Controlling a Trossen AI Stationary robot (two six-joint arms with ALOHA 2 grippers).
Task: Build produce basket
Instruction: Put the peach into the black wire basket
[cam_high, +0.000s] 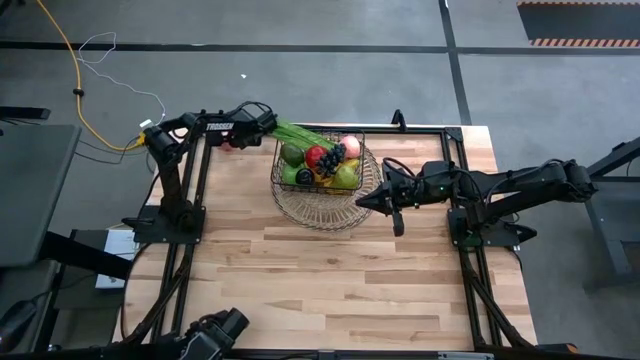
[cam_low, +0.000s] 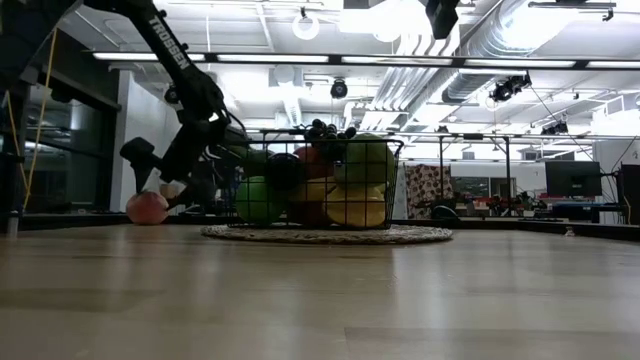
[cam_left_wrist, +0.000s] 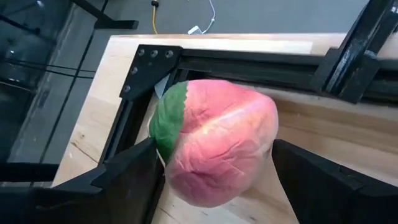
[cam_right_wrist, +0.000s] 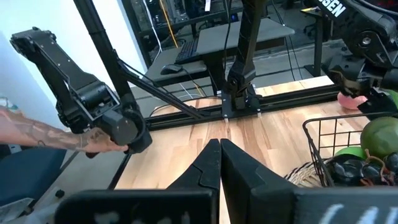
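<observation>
From above, the basket (cam_high: 318, 163) sits on a paler round wire tray (cam_high: 322, 205) toward the far side of the wooden table (cam_high: 330, 270), and it is heaped with produce: a red apple (cam_high: 317, 156), a green apple (cam_high: 291, 154), dark grapes (cam_high: 333, 158), a pink peach (cam_high: 350, 147) and a green leafy bunch (cam_high: 297, 133) that sticks out over the basket's far-left corner. The left gripper (cam_high: 237, 139) is down at the table just left of the basket, beside that leafy bunch, with another pink peach (cam_high: 229, 143) barely showing beneath it. The right gripper (cam_high: 366, 203) hovers at the tray's right edge, near the basket, with its fingers pressed together and holding nothing. At table height, the peach (cam_low: 147, 208) rests on the tabletop just left of the basket (cam_low: 318, 185), with the left gripper (cam_low: 160, 192) reaching down around it. The left wrist camera shows the peach (cam_left_wrist: 219, 140), with a green leaf (cam_left_wrist: 168, 121) on one side, sitting between that arm's two dark fingers (cam_left_wrist: 127, 180); the fingers are spread to either side of it, close but not visibly pressing it. The right wrist camera shows its own fingers (cam_right_wrist: 233, 171) clenched tip to tip above the table, with the basket's wire corner (cam_right_wrist: 329, 140) to one side, and a person's forearm (cam_right_wrist: 43, 137) beyond the table edge.
</observation>
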